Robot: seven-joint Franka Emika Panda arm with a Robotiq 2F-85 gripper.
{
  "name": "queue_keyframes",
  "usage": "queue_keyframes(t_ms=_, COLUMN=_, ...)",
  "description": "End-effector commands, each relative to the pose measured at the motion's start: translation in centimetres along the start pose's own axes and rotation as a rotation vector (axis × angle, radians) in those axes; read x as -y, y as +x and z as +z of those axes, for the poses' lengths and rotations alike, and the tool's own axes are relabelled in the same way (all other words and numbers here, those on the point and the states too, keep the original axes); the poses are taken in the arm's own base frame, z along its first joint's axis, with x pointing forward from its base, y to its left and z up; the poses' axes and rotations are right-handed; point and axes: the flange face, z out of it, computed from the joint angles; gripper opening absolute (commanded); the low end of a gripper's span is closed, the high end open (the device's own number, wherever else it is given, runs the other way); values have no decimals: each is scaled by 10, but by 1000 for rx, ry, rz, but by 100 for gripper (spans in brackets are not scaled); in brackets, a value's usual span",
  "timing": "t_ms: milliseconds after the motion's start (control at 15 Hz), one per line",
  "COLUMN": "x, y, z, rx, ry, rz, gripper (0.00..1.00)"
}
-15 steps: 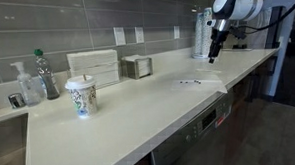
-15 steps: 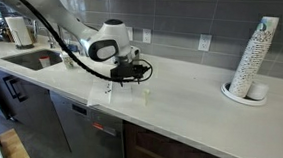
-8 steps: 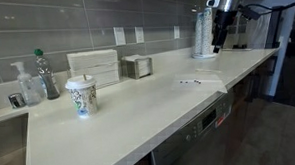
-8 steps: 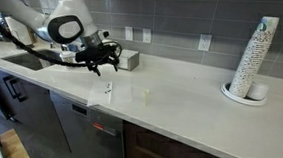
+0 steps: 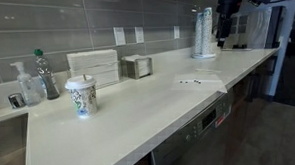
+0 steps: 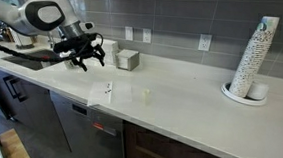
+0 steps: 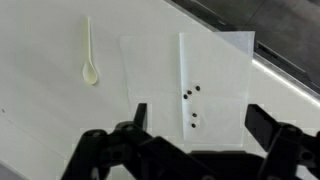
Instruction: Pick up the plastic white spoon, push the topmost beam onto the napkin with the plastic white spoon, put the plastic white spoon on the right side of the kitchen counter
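Now that the arm has pulled up and away, gripper [image 7: 197,125] hangs high, jaws spread, nothing held. Plastic white spoon [image 7: 90,52] lies flat on kitchen counter [image 7: 40,120] far below, just beside napkin [image 7: 215,65]. Dark specks [image 7: 190,93] on napkin. Spoon looks placed; task probably closing out.

No text, brand or number can be read in any view. The paper cup [image 5: 81,97] carries a printed pattern and the green-capped bottle [image 5: 47,77] a label, both too small to make out.
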Motion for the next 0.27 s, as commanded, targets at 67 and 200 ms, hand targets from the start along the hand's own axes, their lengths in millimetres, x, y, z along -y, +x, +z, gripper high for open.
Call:
queue_keyframes(t_ms=67, x=1, y=-1, z=1, rx=5, ry=3, rz=0, gripper=100)
queue_keyframes(t_ms=200, x=1, y=-1, z=2, rx=5, ry=3, rz=0, gripper=100)
